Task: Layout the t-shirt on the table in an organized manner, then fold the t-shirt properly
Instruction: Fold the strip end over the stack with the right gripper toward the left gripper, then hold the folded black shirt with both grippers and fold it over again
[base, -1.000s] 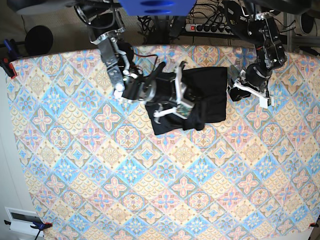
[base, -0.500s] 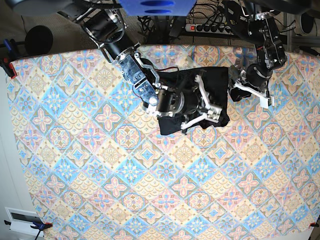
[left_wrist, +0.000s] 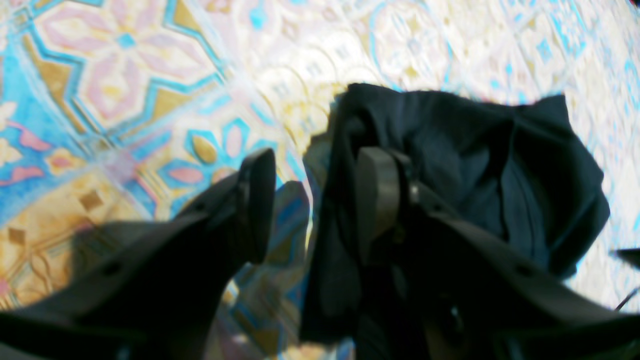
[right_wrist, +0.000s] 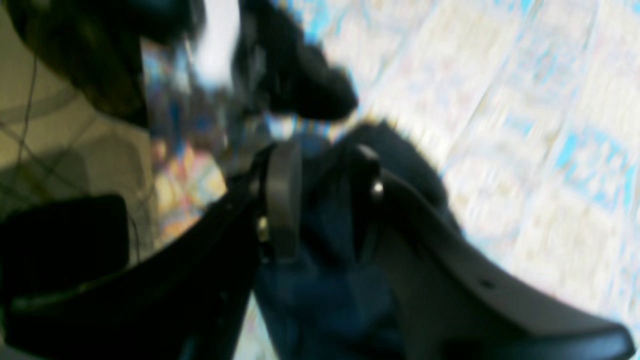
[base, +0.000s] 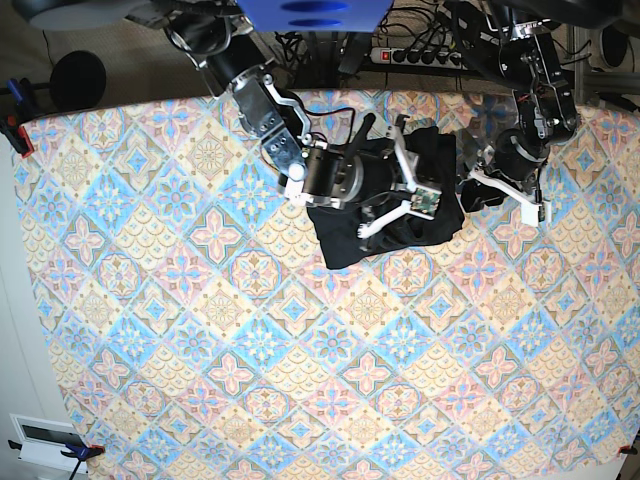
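We are seeing the right wrist view smeared throughout: the right gripper (right_wrist: 320, 200) and the dark cloth of the t-shirt (right_wrist: 325, 280) between its fingers are losing their edges, so we cannot tell whether the pads are touching the fabric. In the base view the right arm (base: 330, 175) is covering the garment's middle. In the left wrist view the left gripper (left_wrist: 312, 200) is hiding the shirt's near edge, and the frame's bottom is cutting both fingers off

The base view looks straight down from high above the table (base: 200, 380). The 2 wrist views sit close behind their fingers, sharing the t-shirt (left_wrist: 500, 165).
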